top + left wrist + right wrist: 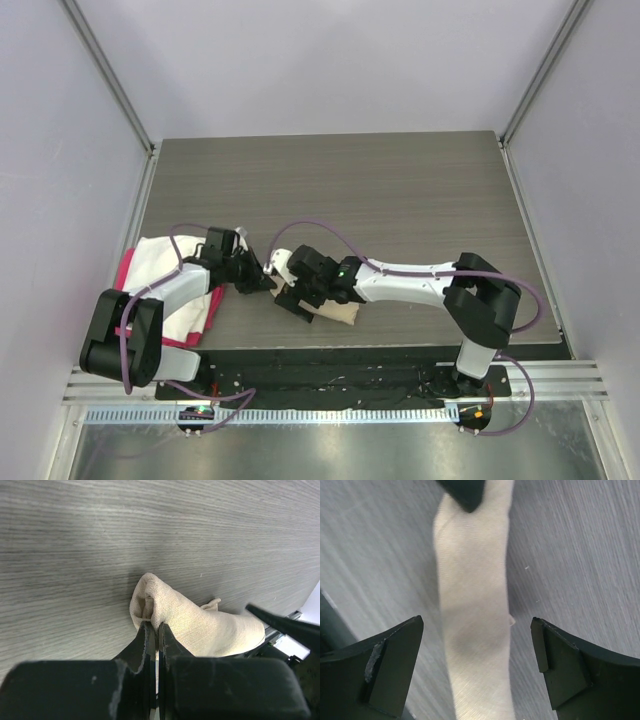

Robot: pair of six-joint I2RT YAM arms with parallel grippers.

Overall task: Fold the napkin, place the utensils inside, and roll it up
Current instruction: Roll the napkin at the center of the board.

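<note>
The beige napkin (pixel 338 313) lies as a narrow roll near the table's front edge. My left gripper (pixel 266 284) is shut, pinching the left end of the roll. In the left wrist view the fingers (pixel 149 639) clamp a fold of the napkin (pixel 205 625). My right gripper (pixel 296 300) is open and hovers over the roll. In the right wrist view the napkin (pixel 472 580) runs between its spread fingertips (pixel 395 665) without touching them, and the gripper (pixel 477 657) is empty. The spoon is not in view.
A white cloth (pixel 160 260) lies on a pink-red cloth (pixel 126 270) at the table's left edge, under my left arm. The dark front rail (pixel 330 372) runs just in front of the roll. A tip of my right gripper's finger (pixel 285 622) shows in the left wrist view.
</note>
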